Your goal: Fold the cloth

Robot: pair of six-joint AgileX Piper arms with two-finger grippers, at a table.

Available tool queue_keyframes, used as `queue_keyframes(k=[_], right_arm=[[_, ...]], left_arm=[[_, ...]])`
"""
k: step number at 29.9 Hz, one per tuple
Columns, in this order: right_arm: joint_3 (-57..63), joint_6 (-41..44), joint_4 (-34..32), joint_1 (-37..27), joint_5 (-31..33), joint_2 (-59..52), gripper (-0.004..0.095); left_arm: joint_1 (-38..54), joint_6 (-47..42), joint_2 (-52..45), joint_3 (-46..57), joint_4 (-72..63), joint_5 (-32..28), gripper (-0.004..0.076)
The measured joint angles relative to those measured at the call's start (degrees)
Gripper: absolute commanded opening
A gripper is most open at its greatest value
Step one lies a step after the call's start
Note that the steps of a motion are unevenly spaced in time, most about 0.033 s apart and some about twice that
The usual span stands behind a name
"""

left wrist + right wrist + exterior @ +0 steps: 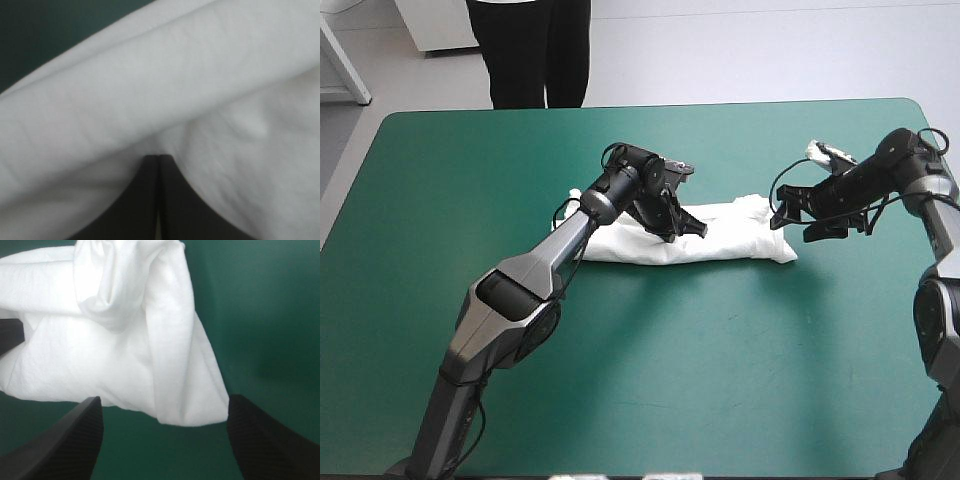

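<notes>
White folded T-shirt on the teal-green worktop; left gripper over it, jaws shut on nothing; right gripper just beside its end, jaws apart.

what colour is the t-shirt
The T-shirt is plain white, with no pattern; the right wrist view shows it best.

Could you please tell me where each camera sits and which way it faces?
High view: above and behind the robot, looking forward and down at the teal-green table; left arm and right arm show.
Left wrist view: above that wrist, facing the T-shirt; left jaws shut on nothing.
Right wrist view: above that wrist, facing the T-shirt's end; right jaws open.
Shared: the T-shirt.
</notes>
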Motion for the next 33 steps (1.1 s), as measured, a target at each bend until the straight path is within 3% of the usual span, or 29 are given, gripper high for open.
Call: queue_keyframes(k=[15,17,18,21,22,33], right_arm=[[-0.1,-3.4,4.7,2.3,-3.4,7.2,0.0620],[-0.4,-3.4,5.2,4.1,-3.4,7.6,0.0546],[-0.5,-3.4,5.4,5.1,-3.6,7.9,0.0461],[-0.6,-1.9,5.0,7.5,-5.3,8.2,0.0051],[-0.6,-1.3,4.4,8.4,-5.9,8.4,-0.0015],[-4.8,0.2,1.4,10.2,-4.2,8.7,-0.0009]], left_arm=[[0.0,0.2,0.0,0.0,-0.1,0.0,-0.0010],[0.0,0.2,0.0,0.0,-0.1,0.0,-0.0010],[0.0,0.2,0.0,0.0,-0.1,0.0,-0.0010],[0.0,0.5,0.0,0.0,-0.1,0.0,-0.0010],[0.0,0.7,0.1,0.0,-0.1,0.0,-0.0010],[0.0,0.8,0.1,0.0,-0.1,0.0,-0.0010]])
